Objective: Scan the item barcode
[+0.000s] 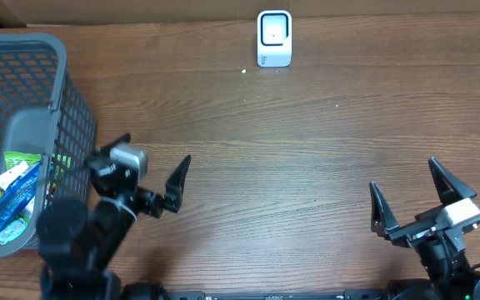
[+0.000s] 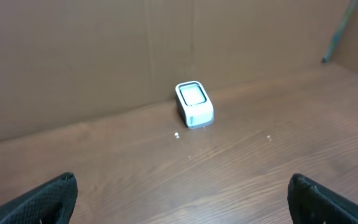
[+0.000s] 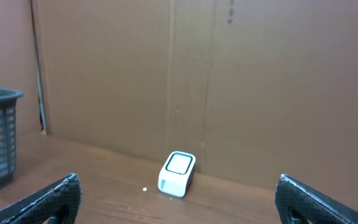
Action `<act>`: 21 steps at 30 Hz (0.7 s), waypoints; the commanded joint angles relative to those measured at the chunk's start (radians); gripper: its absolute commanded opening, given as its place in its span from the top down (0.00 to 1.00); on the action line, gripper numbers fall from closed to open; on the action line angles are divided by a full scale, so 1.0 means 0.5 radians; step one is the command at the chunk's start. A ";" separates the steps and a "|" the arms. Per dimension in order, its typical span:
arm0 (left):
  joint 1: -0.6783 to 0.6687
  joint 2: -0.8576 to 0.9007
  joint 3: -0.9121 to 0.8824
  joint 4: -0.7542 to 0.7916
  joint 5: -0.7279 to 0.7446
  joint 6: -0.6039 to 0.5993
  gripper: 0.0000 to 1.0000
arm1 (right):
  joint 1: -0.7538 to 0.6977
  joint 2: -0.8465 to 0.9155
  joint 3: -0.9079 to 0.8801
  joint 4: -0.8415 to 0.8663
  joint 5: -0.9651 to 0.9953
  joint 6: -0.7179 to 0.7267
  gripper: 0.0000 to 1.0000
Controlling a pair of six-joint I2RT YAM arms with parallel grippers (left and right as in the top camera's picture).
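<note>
Left gripper (image 1: 157, 147) and right gripper (image 1: 402, 173) gape wide, empty; the left should lift a packet (image 1: 15, 187) from the basket (image 1: 57, 92) beside it; barcode facing the scanner (image 1: 274, 37) ahead.

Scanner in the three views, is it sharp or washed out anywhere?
Overhead: the scanner is bright, its white face nearly washed out. Left wrist: a little soft, evenly lit. Right wrist: small but fairly sharp, no glare.
</note>
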 commanded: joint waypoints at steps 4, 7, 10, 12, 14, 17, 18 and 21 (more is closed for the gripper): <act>-0.013 0.479 0.612 -0.372 0.122 0.096 0.00 | 0.009 0.440 0.375 -0.150 -0.144 -0.092 0.00; -0.013 0.685 0.855 -0.565 0.121 0.095 0.00 | 0.009 0.740 0.632 -0.307 -0.187 -0.093 0.00; -0.013 0.830 0.985 -0.683 0.134 0.094 0.00 | 0.009 1.115 0.990 -0.593 -0.301 -0.182 0.00; -0.013 0.877 0.987 -0.694 0.137 0.093 0.00 | 0.009 1.318 1.200 -0.774 -0.311 -0.185 0.00; -0.013 0.922 0.987 -0.763 0.132 0.095 0.00 | 0.009 1.514 1.417 -0.964 -0.316 -0.195 0.00; -0.013 0.981 0.987 -0.767 0.201 0.085 0.00 | 0.009 1.753 1.690 -1.151 -0.342 -0.193 0.00; -0.013 1.002 0.987 -0.768 0.243 0.066 0.00 | 0.009 1.807 1.755 -1.186 -0.366 -0.193 0.00; -0.013 1.051 0.987 -0.754 0.368 0.056 0.01 | 0.009 1.937 1.890 -1.276 -0.543 -0.092 0.00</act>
